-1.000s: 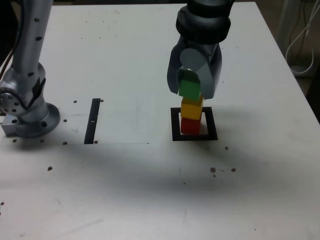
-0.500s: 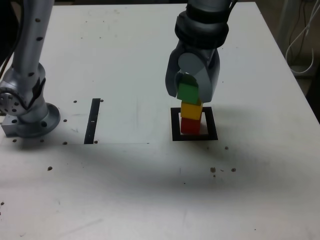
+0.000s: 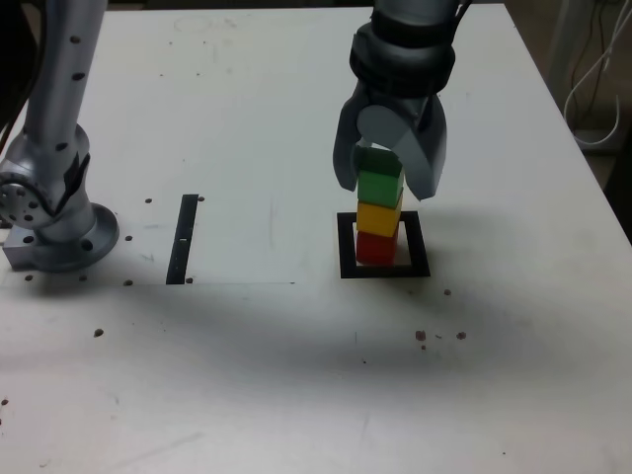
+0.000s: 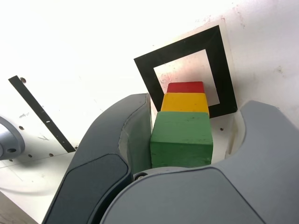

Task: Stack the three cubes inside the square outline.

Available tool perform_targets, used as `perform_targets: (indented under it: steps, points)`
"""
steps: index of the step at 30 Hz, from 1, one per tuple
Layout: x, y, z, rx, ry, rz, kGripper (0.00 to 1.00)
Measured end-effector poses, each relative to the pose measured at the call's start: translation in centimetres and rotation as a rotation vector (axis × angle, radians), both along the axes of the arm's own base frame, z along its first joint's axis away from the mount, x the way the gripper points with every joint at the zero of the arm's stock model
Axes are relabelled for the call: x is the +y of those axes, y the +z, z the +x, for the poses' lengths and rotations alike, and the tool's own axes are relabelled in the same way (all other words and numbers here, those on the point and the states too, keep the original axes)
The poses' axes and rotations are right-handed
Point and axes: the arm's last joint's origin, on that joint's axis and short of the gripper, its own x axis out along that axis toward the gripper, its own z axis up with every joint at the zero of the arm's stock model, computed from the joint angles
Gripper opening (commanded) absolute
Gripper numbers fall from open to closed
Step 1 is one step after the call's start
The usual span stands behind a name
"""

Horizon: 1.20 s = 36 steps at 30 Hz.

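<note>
— Where do your cubes stand?

— You have all three in one column inside the square outline [image 3: 384, 247]; the red cube [image 3: 375, 248] sits on the pale centre of the frame, the yellow cube [image 3: 379, 217] rests on it, and the green cube [image 3: 379, 184] tops the pile. In the exterior view the yellow and green ones sit a touch toward that view's right of the red, so your column is not perfectly square; it stands upright all the same.

— And the pincer?

— Your gripper [image 3: 387, 170] hangs straight over the stack with its jaws spread to either side of the green cube; in the wrist view [image 4: 187, 154] you can see a pale gap on one flank of the green block [image 4: 182, 139], and the other jaw stands just beside it; whether that side touches I cannot tell. The cube rests on the yellow one, not in a clamp; so the jaws read as parted, moderately rather than wide.

— Anything else on your table [image 3: 296, 375]?

— A narrow black strip [image 3: 183, 238] lies flat toward the exterior view's left, well apart from the stack; the arm's base [image 3: 54, 207] stands beyond it at that edge.
</note>
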Motion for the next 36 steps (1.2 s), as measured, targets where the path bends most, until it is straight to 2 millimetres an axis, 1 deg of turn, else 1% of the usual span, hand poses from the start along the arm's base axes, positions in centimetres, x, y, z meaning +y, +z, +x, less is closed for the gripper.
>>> perform_targets:
  steps: [3,8,12,17,20,24,26,31,34,36]
  points:
    - [0.0,0.0,0.0,0.001,0.0,0.0,0.99]
    - [0.0,0.2,-0.2,-0.003,0.0,0.002,0.99]
    - [0.2,1.5,-1.2,-0.022,0.002,0.006,0.99]
    - [0.4,4.6,-4.0,-0.078,0.003,0.003,0.99]
    - [0.7,6.4,-6.4,-0.097,0.003,0.003,0.99]
    - [1.1,8.1,-10.1,-0.106,0.01,-0.004,0.99]
    - [1.4,8.0,-11.8,-0.085,0.019,-0.021,0.99]
    - [2.1,6.4,-15.0,-0.005,0.051,-0.053,0.99]
    - [2.3,6.3,-16.0,-0.005,0.059,-0.056,0.99]
    - [2.5,5.3,-16.9,0.021,0.071,-0.059,0.99]
